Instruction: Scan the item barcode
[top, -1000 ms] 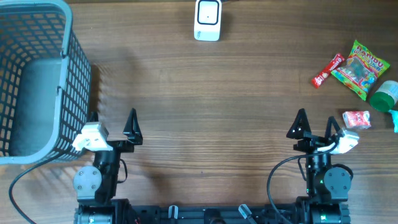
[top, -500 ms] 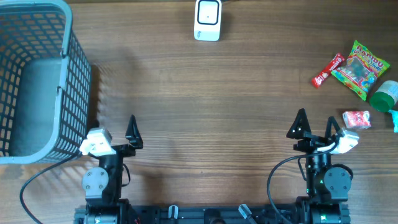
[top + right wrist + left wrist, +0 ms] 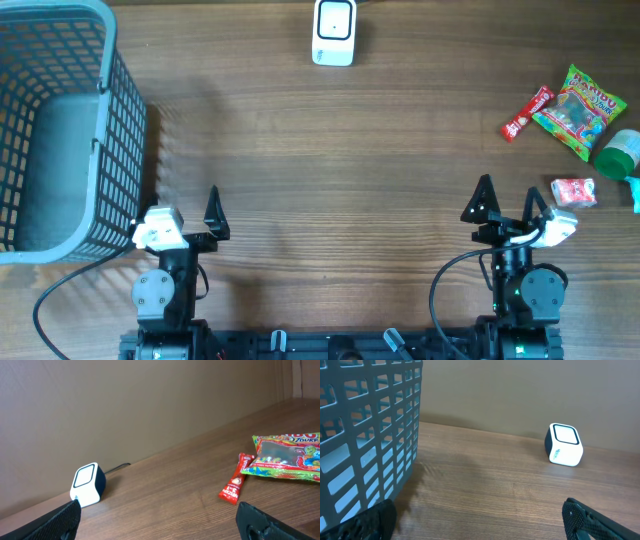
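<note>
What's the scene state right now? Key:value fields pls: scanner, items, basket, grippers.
scanner: white barcode scanner, far edge, centre
items: Haribo bag, red stick packet, small red packet, green cap, all at the right side
basket: grey basket, far left; no loose items seen inside
left gripper: open, holds nothing
right gripper: open, holds nothing, beside small red packet

Even, soft light falls on the tabletop (image 3: 350, 150), no glare. The basket (image 3: 60, 130) casts a faint shadow to its right. All views are sharp; wrist-view finger edges look dark and slightly blurred.
</note>
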You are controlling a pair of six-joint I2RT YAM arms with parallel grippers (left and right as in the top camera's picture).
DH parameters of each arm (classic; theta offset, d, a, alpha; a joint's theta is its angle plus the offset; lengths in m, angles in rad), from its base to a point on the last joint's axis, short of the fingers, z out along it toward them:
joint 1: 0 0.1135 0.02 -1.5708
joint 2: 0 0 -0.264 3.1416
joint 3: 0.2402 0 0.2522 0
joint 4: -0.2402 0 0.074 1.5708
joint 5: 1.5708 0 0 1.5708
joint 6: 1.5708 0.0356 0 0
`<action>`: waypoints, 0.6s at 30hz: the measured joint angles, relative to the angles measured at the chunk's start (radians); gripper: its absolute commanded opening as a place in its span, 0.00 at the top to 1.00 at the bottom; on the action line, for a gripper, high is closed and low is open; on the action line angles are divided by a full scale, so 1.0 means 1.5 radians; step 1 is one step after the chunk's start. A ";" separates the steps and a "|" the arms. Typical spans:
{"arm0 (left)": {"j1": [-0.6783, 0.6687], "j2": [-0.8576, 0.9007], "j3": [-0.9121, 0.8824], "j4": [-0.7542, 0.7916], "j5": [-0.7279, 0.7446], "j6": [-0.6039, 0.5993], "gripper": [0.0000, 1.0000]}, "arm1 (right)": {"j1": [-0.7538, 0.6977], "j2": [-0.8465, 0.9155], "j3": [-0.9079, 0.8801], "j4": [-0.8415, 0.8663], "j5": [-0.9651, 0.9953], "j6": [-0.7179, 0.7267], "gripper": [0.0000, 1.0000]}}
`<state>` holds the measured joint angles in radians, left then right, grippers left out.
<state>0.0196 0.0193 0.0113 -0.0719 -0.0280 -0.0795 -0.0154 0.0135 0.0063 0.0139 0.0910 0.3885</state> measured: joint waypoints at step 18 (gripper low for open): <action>0.000 0.000 0.000 0.000 0.000 0.000 0.00 | 0.001 0.000 0.000 0.006 0.355 0.020 0.00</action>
<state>0.0196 0.0193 0.0113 -0.0719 -0.0280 -0.0792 -0.0139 0.0135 0.0063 0.0223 0.6231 0.4183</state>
